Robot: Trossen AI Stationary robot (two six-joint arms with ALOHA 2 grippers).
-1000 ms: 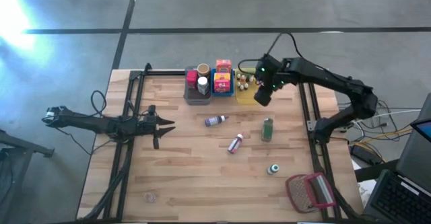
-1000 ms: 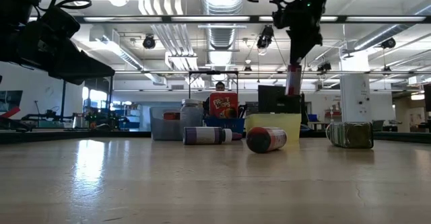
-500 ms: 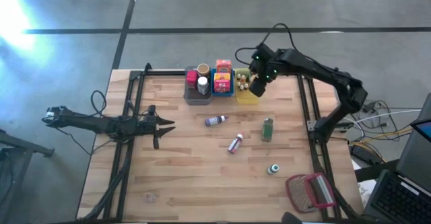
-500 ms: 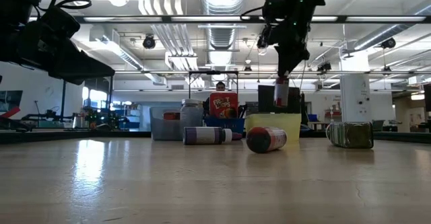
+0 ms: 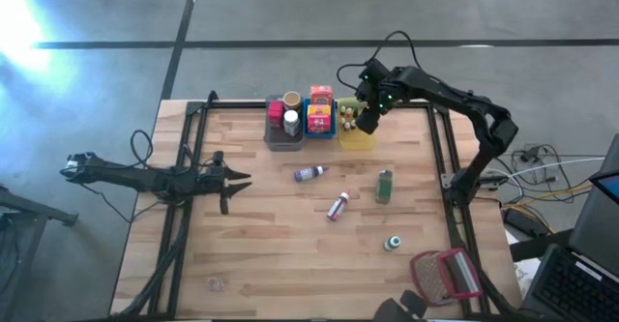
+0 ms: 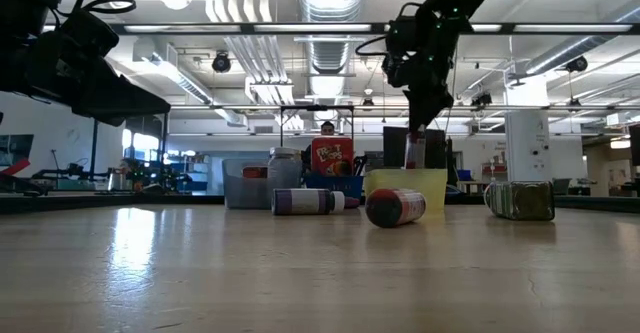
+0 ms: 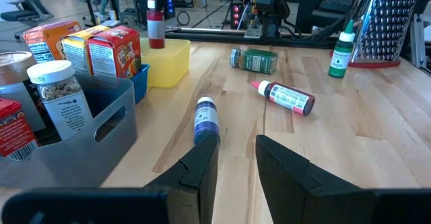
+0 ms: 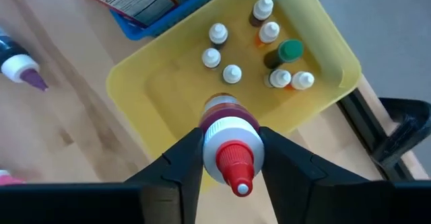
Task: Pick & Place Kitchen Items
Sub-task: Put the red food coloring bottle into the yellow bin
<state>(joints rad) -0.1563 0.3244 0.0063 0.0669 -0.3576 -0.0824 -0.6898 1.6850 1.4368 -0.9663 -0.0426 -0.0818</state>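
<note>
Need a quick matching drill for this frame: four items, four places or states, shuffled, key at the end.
Items:
1. red-capped small bottle
2. purple-capped dark bottle
3. green rectangular bottle
4. white-lidded granola jar

Places:
A. in the grey plastic bin
B. lying between the two arms
C. held in the right tool above the yellow plastic bin
D. lying nearest the right arm's base

Pairs: 1-C, 2-B, 3-D, 4-A

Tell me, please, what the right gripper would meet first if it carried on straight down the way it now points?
The right gripper, shut on a red-capped bottle, points down into the yellow bin. It would probably meet the bin's bare floor first, beside the small bottles already standing there, though depth is hard to judge.
</note>
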